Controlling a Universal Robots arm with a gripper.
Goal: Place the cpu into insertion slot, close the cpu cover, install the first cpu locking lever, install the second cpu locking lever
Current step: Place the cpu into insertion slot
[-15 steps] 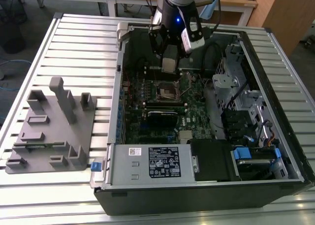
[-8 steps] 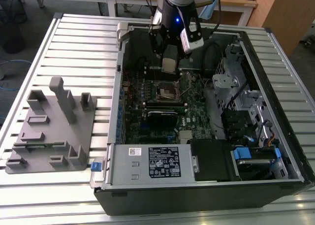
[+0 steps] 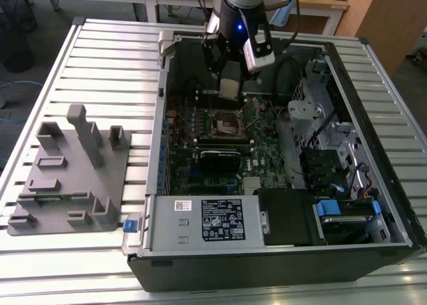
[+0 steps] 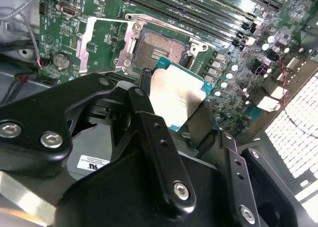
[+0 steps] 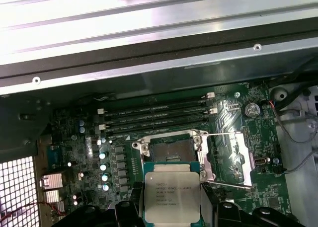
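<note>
Right now the pincer [image 3: 229,85] is holding the cpu [image 5: 171,197] by two of its side edges. Its black fingers [image 4: 154,137] are pressing in from both sides, and they are closing only as far as the chip is wide. So the pincer is gripping the chip tight and is not letting it touch anything else.

The chip is hanging in the air inside the open computer case [image 3: 267,271], which is sitting on the ribbed metal desk [image 3: 100,58]. It is hanging above the green board [image 5: 248,132] and is not in its place yet.

The insertion slot [image 5: 171,148] is lying flat on the board, under the chip and a little ahead of it. In the exterior view the slot is showing lower in the picture than the chip, almost straight under it. In the first wrist view the slot is peeking out just past the chip's far edge. The chip's sides are looking lined up with the slot's sides there. It is hard to tell if the chip is hanging flat or leaning a bit.

The cpu cover [image 5: 226,157] is standing open beside the slot. The dark middle of the slot is lying bare, with nothing over it.
</note>
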